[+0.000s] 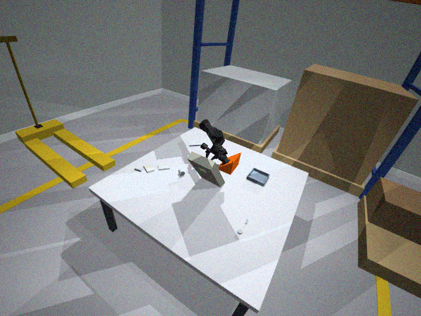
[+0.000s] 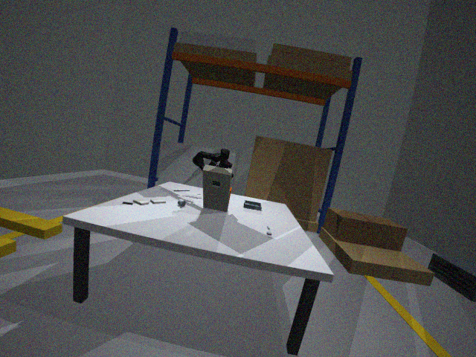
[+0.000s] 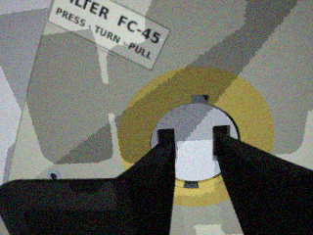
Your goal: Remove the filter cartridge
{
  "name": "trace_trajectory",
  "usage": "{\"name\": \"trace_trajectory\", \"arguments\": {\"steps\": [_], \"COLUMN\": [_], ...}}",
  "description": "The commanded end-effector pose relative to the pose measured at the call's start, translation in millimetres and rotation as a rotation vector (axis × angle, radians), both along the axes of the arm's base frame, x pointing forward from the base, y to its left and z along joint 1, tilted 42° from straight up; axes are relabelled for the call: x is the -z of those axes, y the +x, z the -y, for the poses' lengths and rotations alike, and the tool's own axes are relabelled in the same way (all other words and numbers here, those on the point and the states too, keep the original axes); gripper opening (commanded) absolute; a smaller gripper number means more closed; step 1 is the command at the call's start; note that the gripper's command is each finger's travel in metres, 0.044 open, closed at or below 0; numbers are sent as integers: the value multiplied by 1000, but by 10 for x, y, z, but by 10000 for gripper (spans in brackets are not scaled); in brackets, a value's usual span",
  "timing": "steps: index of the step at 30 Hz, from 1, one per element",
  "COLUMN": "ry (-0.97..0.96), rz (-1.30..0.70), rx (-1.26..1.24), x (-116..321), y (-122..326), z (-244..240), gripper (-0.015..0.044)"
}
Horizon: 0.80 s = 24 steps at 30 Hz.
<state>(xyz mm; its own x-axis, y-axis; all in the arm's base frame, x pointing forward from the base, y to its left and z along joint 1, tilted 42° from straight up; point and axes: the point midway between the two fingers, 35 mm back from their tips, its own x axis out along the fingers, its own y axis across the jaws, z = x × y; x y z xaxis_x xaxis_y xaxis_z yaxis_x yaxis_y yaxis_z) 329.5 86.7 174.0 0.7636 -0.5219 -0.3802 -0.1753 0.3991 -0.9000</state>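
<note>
The service panel (image 1: 213, 176) (image 2: 217, 196) (image 3: 73, 103) stands on the table, its back to the top and exterior views. In the wrist view the pale round filter cartridge (image 3: 195, 159) sits inside a yellow ring (image 3: 256, 117), with dark notches above and below it. My gripper (image 3: 195, 143) is partly open, one fingertip over each side of the cartridge face, where the slots are. How deep the tips reach cannot be told. Nothing is clamped between them. The dark tray (image 1: 257, 176) (image 2: 252, 205) lies empty on the table beside the panel.
An orange wedge (image 1: 231, 165) stands between the panel and the tray, by the arm. Pale flat blocks (image 1: 164, 167) (image 2: 158, 200) and a small grey object (image 1: 181, 172) (image 2: 181, 202) lie on the panel's other side. A small round item (image 1: 239, 231) lies farther forward.
</note>
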Motion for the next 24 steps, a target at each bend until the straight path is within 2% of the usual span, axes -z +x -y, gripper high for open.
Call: {"name": "trace_trajectory", "arguments": {"steps": [1,24], "ry": [0,0], "rz": [-5,-4], "rx": [-4,-4], "x": [20,57], "y": [19,98], "z": [7,61], "gripper": [107,107]}}
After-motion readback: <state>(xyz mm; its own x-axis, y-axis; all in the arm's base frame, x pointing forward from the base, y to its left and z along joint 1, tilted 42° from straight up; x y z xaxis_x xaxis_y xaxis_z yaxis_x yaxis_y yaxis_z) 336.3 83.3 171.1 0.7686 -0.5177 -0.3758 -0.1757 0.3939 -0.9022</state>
